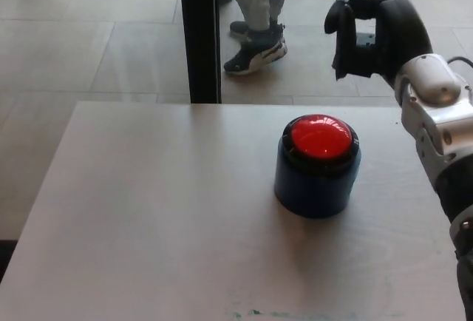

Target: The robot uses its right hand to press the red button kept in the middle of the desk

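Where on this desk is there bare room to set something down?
The desk is bare from its left edge to the red button, and along the near edge. Right of the button is narrower, with the right hand and forearm above it.

No readable text anywhere.
The red button (319, 137), its dark blue base (316, 188) and the pale desk (148, 217) carry no label, brand, number or sign that I can make out.
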Tool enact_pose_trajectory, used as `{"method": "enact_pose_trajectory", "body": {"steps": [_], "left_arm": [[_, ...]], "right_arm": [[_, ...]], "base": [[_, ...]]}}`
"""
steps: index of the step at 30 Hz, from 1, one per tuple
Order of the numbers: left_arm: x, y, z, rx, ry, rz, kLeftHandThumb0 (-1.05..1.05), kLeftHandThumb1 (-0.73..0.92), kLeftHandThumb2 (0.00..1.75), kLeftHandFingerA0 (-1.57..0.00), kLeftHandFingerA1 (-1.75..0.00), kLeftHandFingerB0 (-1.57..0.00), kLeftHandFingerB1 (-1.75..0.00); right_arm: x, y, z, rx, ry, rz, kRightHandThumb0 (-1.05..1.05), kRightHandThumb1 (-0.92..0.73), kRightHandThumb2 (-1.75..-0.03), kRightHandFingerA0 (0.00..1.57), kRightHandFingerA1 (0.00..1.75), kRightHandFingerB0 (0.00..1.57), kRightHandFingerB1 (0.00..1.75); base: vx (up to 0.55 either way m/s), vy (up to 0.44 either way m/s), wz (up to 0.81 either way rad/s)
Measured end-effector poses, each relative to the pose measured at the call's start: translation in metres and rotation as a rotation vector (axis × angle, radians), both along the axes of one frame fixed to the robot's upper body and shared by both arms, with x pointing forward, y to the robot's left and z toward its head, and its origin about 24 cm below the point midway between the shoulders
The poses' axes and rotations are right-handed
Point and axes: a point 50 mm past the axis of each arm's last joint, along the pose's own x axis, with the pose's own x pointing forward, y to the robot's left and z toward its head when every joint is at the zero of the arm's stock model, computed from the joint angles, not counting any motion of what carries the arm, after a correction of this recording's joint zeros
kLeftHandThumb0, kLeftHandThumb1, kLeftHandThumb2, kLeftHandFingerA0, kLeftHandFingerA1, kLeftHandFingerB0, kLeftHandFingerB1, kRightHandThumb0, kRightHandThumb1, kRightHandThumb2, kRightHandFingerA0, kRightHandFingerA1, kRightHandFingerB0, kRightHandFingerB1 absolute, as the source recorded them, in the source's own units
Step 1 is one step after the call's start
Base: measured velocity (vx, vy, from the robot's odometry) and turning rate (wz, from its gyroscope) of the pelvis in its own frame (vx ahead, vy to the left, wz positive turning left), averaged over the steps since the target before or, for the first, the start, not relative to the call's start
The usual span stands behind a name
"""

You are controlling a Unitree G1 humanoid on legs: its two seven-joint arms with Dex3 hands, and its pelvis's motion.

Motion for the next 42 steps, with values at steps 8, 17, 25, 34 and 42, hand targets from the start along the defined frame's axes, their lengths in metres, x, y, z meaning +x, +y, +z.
{"method": "enact_pose_trajectory", "body": {"steps": [8, 17, 25, 34, 42], "left_arm": [[0.002, 0.0, 0.0, 0.006, 0.0, -0.008, -0.72, 0.61, 0.94, -0.18, -0.53, -0.1, -0.44], [0.003, -0.001, 0.0, 0.008, 0.003, -0.017, -0.71, 0.61, 0.92, -0.16, -0.51, -0.11, -0.44], [0.004, -0.001, 0.0, 0.008, -0.001, -0.018, -0.7, 0.62, 0.92, -0.13, -0.51, -0.09, -0.44], [0.006, -0.001, 0.001, 0.007, -0.005, -0.02, -0.71, 0.61, 0.92, -0.15, -0.51, -0.09, -0.44], [0.006, -0.001, 0.0, 0.006, -0.003, -0.021, -0.71, 0.63, 0.93, -0.15, -0.51, -0.09, -0.44]], "right_arm": [[-0.002, 0.006, -0.024, -0.043, 0.068, 0.007, -0.22, -0.44, -1.35, 0.93, 1.75, 0.75, 1.64], [-0.007, 0.014, -0.051, -0.089, 0.129, 0.005, -0.18, -0.47, -1.34, 0.93, 1.75, 0.76, 1.57], [-0.008, 0.017, -0.054, -0.114, 0.117, -0.006, -0.21, -0.44, -1.31, 0.91, 1.75, 0.76, 1.63], [-0.009, 0.013, -0.061, -0.111, 0.126, -0.03, -0.17, -0.48, -1.3, 0.9, 1.75, 0.75, 1.62], [-0.017, 0.008, -0.082, -0.124, 0.149, -0.042, -0.2, -0.47, -1.27, 0.89, 1.75, 0.74, 1.63]], "base": [[0.0, 0.0, 0.0], [0.0, 0.0, 0.0], [0.0, 0.0, 0.0], [0.0, 0.0, 0.0], [0.0, 0.0, 0.0]]}}
